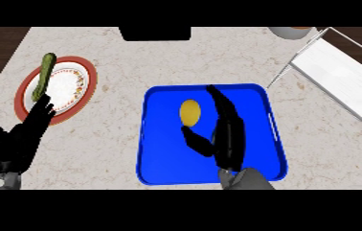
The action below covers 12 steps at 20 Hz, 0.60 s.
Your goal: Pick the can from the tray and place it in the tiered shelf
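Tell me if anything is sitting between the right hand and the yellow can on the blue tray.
Nothing visible does. The right hand is open over the blue tray, thumb and fingers flanking the yellow can with only bare tray between them.

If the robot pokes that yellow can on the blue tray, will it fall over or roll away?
The can seems to stand upright, showing a round yellow top, so a poke probably slides or tips it. Once tipped, it would likely roll. The tray's raised rim should stop it. The right hand is open beside it.
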{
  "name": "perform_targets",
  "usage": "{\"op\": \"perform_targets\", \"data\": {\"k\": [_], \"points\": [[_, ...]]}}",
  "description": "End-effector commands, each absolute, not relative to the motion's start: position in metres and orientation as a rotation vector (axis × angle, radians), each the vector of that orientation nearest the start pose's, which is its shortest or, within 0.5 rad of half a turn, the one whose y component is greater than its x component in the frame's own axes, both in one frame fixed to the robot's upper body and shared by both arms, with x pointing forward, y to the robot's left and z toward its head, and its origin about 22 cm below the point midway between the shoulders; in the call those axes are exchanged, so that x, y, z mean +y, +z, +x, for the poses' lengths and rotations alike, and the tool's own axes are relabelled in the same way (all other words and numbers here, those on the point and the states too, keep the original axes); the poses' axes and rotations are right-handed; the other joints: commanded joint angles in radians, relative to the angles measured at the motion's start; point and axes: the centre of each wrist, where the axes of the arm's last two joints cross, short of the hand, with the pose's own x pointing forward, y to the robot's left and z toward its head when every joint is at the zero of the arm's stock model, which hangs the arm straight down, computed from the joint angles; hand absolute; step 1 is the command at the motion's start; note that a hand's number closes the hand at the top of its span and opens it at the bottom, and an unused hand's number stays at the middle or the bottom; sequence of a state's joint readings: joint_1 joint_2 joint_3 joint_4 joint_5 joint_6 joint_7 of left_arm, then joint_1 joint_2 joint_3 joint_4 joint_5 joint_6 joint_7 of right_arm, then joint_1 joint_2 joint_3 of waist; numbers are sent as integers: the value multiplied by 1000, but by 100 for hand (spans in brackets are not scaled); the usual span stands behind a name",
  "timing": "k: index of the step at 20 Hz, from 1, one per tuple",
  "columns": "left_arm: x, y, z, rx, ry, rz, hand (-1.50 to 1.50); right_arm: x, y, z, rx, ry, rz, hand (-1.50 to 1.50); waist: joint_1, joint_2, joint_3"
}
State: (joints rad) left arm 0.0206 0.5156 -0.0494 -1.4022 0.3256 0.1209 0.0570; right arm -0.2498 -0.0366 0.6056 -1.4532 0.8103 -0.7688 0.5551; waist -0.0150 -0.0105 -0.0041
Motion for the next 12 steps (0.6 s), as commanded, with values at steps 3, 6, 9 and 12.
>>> {"op": "perform_targets", "data": {"k": [3, 6, 9, 12], "points": [[352, -6, 222, -1315, -22, 279, 0, -68, 26, 243, -1449, 471, -1010, -150, -19, -10, -4], [365, 2, 226, -1307, -9, 293, 0, -63, 40, 236, -1273, 595, -1073, -150, -22, -8, -3], [357, -4, 226, -1317, -21, 277, 0, -46, 53, 225, -1128, 765, -1059, -150, -2, -1, -2], [354, -1, 229, -1332, -15, 272, 0, -46, 58, 223, -957, 951, -1047, -150, -4, 0, -1]]}}
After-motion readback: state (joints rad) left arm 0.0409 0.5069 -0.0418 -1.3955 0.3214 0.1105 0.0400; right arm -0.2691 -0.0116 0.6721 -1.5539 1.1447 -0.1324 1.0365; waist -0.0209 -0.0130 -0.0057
